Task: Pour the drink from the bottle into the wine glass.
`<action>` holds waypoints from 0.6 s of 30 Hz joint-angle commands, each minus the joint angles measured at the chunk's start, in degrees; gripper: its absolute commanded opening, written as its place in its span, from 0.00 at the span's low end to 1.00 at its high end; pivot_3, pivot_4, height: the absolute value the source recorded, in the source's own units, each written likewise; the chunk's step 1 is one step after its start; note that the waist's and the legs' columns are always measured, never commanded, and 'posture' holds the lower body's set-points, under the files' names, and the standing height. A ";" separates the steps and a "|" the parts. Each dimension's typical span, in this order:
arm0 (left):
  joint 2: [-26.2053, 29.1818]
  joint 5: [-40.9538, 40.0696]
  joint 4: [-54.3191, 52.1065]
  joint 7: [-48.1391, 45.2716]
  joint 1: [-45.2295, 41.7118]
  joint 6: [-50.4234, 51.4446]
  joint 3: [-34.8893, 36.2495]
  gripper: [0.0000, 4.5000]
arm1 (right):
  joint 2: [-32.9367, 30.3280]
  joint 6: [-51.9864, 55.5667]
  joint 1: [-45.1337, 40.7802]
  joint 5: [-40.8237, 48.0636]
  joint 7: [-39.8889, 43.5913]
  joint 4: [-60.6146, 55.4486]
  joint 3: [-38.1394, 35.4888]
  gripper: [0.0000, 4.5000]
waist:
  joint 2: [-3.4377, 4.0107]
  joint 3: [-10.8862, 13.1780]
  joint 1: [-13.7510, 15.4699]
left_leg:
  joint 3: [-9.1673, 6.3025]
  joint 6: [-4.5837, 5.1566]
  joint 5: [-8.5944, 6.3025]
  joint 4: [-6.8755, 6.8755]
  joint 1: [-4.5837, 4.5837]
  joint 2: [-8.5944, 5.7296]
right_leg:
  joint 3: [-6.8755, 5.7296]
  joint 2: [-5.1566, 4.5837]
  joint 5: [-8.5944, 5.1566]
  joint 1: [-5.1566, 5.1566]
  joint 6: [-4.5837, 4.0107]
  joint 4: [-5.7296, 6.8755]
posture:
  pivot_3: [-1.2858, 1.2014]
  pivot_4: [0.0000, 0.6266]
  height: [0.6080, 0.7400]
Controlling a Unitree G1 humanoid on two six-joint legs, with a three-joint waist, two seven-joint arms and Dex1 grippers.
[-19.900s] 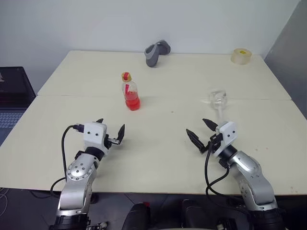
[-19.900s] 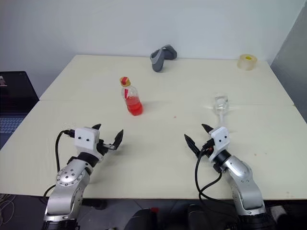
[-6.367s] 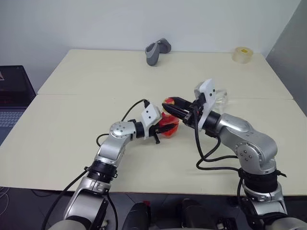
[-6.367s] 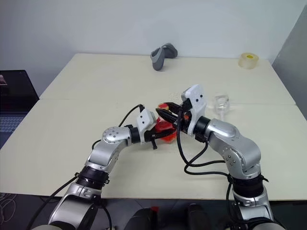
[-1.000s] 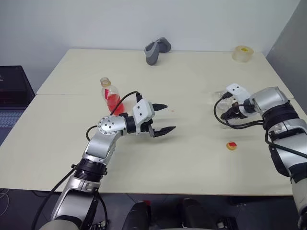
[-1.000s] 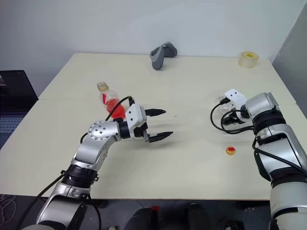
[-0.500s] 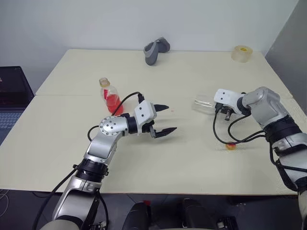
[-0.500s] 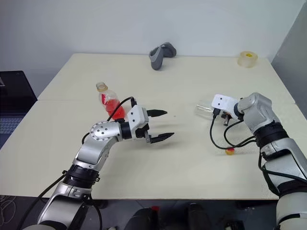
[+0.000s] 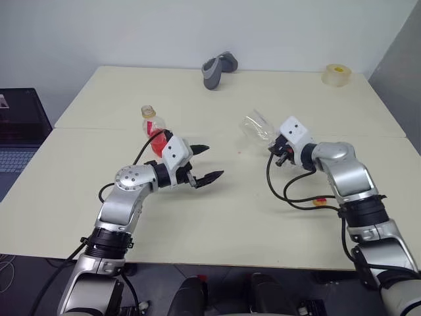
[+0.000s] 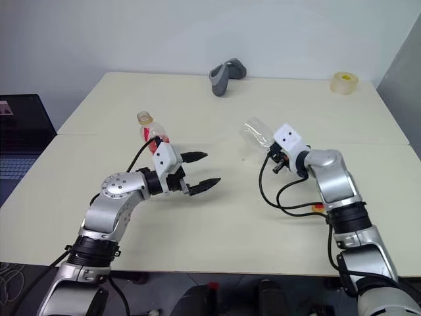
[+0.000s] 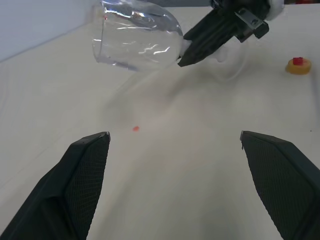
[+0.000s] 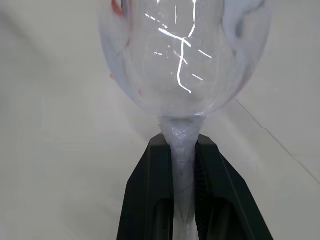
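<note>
STEP: fetching the wine glass; right tool clenched on its stem, bowl tipped toward ten o'clock, lifted off the tabletop | LEFT: left tool released, empty | bottle uncapped, upright, at nine o'clock from the glass; cap at four o'clock | NEXT: likely stand glass upright; left tool takes bottle

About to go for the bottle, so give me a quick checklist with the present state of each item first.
1. Bottle upright, cap off: ok.
2. Cap clear of the pour area: ok.
3. Right gripper shut on the glass stem: ok.
4. Glass upright to receive the drink: not ok, it is tilted with its bowl towards the bottle.
5. Left gripper open: ok.
6. Left fingers around the bottle: not ok, the bottle is behind them.
</note>
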 commanded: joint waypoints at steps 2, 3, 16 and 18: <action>0.09 -1.94 -2.80 -0.47 -1.25 1.32 0.61 1.00 | 0.01 3.23 0.49 1.92 -0.86 -4.59 -0.46 0.04 | 0.00 0.00 -0.18 | 0.01 0.00 0.00 -0.01 0.01 0.01 | -0.02 0.01 0.00 -0.02 0.00 0.02 | 0.52 0.24 1.00; 0.28 -2.10 -2.76 -1.02 -1.44 1.52 0.36 1.00 | -0.81 5.67 0.48 2.46 0.57 -5.29 0.54 0.04 | 0.00 0.00 -0.19 | 0.00 0.00 0.00 -0.01 0.01 0.02 | -0.02 0.02 0.00 -0.02 0.00 0.01 | 0.52 0.24 1.00; -0.05 -1.74 -2.12 -3.35 -2.10 1.68 -1.68 1.00 | -12.36 -6.44 -10.25 -4.94 13.38 3.39 16.39 0.04 | 0.00 0.00 -0.32 | 0.03 0.01 0.00 -0.03 0.02 0.02 | -0.10 0.05 0.00 0.00 0.00 -0.05 | 0.52 0.24 1.00; -0.14 -1.74 -2.35 -3.48 -1.72 1.58 -2.07 1.00 | -11.27 -9.37 -10.54 -6.53 12.09 6.52 17.53 0.04 | 0.00 0.00 -0.35 | 0.03 0.01 0.00 -0.05 0.02 0.04 | -0.08 0.06 0.00 -0.01 0.00 -0.06 | 0.52 0.24 1.00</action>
